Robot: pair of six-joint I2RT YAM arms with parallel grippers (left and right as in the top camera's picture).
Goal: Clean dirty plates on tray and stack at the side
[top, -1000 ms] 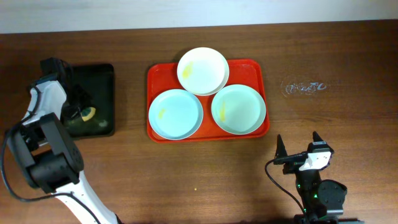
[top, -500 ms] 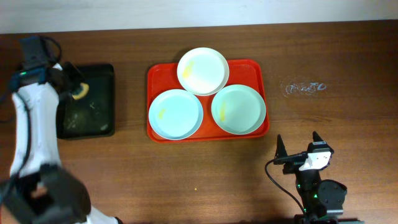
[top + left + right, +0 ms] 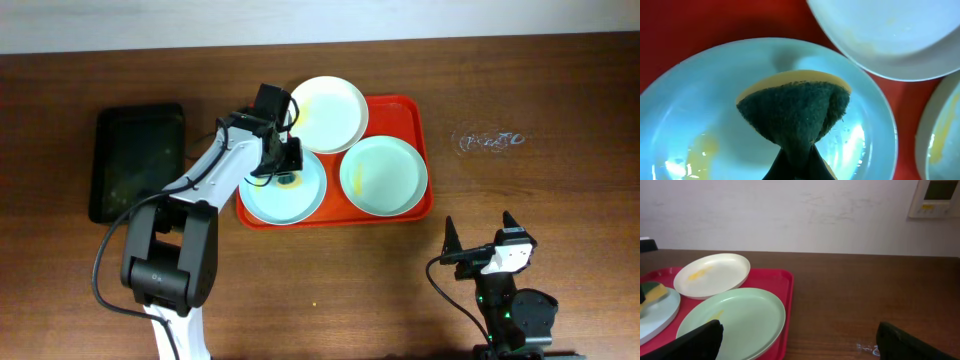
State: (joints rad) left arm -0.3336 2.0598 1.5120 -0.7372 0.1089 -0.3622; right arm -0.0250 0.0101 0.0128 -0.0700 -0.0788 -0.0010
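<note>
The red-orange tray [image 3: 415, 115] holds three plates. The cream-white plate [image 3: 330, 108] lies at the back, overlapping the others. A mint-green plate [image 3: 385, 175] lies front right. The other mint-green plate [image 3: 270, 200] lies front left, with a yellow smear [image 3: 707, 147]. My left gripper [image 3: 285, 172] is shut on a sponge [image 3: 795, 112], dark green with a yellow back, and presses it onto the front-left plate [image 3: 690, 100]. My right gripper [image 3: 480, 240] is open and empty above the table's front right, short of the tray [image 3: 782, 287].
A smaller black tray [image 3: 135, 160] stands at the left of the table. Pale scribbled writing marks the wood right of the red tray. A white wall lies behind the table in the right wrist view.
My left arm has swung from the black tray at the left to the front-left plate, carrying the sponge. The right arm has not moved.
</note>
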